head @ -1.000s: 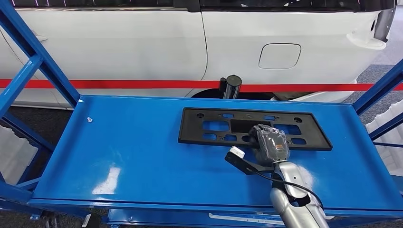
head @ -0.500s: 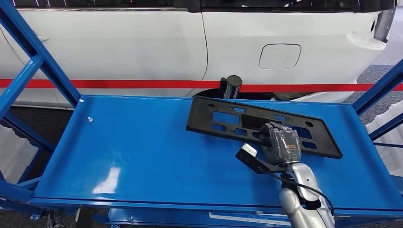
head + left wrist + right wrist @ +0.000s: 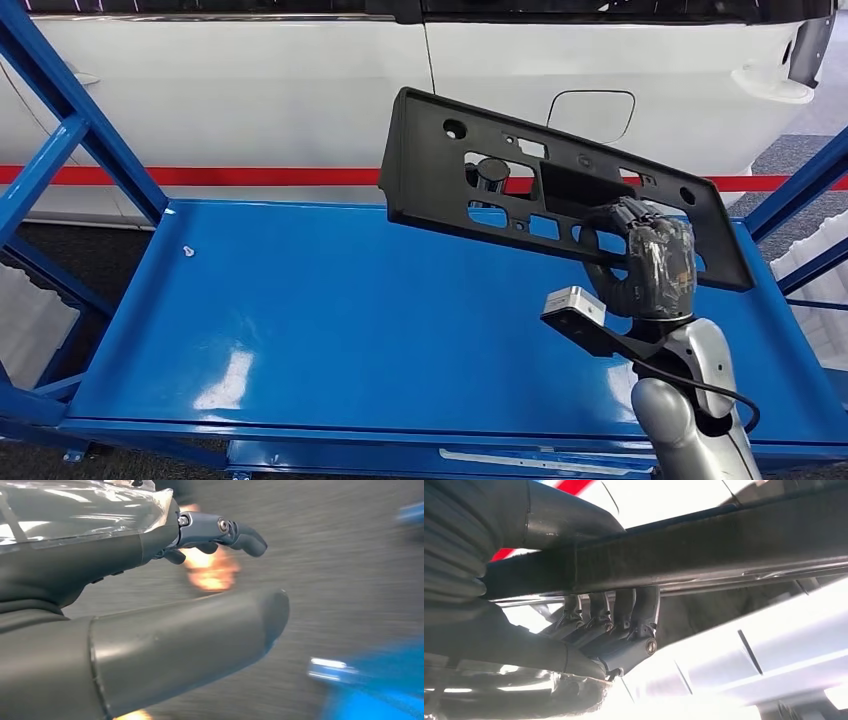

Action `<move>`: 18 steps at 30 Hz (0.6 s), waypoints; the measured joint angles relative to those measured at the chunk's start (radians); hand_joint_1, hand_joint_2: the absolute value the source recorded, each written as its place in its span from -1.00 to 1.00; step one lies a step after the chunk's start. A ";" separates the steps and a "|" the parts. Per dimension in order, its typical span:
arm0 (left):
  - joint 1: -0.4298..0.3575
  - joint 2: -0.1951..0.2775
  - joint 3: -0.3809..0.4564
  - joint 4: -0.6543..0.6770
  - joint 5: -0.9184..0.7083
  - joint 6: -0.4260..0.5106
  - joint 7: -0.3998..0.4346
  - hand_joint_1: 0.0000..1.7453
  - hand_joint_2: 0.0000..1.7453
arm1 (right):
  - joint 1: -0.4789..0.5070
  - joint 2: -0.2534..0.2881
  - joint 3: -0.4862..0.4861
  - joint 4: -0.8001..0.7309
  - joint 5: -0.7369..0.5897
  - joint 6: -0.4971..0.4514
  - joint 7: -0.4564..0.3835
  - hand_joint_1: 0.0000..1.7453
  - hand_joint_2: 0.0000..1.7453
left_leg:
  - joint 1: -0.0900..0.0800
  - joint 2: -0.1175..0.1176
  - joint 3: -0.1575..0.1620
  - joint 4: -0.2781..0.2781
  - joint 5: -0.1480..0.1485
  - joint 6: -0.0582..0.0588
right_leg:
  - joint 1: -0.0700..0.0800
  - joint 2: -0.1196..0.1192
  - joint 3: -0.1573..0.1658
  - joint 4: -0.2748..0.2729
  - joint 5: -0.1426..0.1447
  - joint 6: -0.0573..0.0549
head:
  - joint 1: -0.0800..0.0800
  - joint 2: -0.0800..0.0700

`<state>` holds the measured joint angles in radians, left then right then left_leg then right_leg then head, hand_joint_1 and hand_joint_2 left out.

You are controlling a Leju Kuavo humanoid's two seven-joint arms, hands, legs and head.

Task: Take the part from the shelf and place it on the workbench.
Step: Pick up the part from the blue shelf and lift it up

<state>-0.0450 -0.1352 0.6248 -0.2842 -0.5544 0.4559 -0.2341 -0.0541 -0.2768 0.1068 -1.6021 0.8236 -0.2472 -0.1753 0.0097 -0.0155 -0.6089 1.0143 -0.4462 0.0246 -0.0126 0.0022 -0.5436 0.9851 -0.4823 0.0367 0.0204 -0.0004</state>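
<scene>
Black license plate bracket (image 3: 520, 185) in the air above the right side of the blue shelf (image 3: 300, 310), tilted; our right hand (image 3: 655, 265) grips its near edge. Left hand (image 3: 150, 580) empty, fingers apart

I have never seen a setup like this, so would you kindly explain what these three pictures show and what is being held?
It is a humanoid robot with two arms. The wide picture looks down from its head at a blue shelf, with a white car behind. The right robot hand grips a flat black part with cut-out holes, lifted clear of the shelf and tilted. The other two pictures come from wrist cameras: one shows that robot hand's fingers wrapped around the part's edge, the other the left robot hand, holding nothing, above the floor.
</scene>
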 joint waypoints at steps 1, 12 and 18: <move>0.007 0.001 0.000 0.013 -0.008 -0.003 0.053 -1.00 -1.00 | 0.002 -0.012 -0.007 -0.017 -0.013 -0.002 0.001 1.00 1.00 | 0.000 -0.001 0.000 0.000 0.000 0.000 | 0.000 0.000 0.000 0.000 0.000 0.000 | 0.000 0.000; 0.034 0.006 -0.011 0.073 -0.076 -0.135 0.270 -1.00 -1.00 | 0.073 -0.068 -0.073 -0.174 -0.077 -0.036 -0.004 1.00 1.00 | 0.000 0.000 0.000 0.000 0.000 0.000 | 0.000 0.000 0.001 0.000 0.000 0.000 | 0.000 0.000; 0.038 0.006 -0.015 0.075 -0.094 -0.147 0.214 -1.00 -0.50 | 0.081 -0.065 -0.100 -0.251 -0.102 -0.042 -0.023 1.00 1.00 | 0.000 0.000 0.001 0.000 0.000 0.000 | 0.001 0.000 0.001 0.000 0.000 0.000 | 0.000 0.000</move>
<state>-0.0073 -0.1288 0.6093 -0.2090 -0.6481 0.3086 -0.0197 0.0265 -0.3421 0.0068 -1.8530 0.7216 -0.2893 -0.1985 0.0096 -0.0159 -0.6080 1.0143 -0.4462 0.0245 -0.0120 0.0018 -0.5421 0.9848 -0.4821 0.0369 0.0205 -0.0004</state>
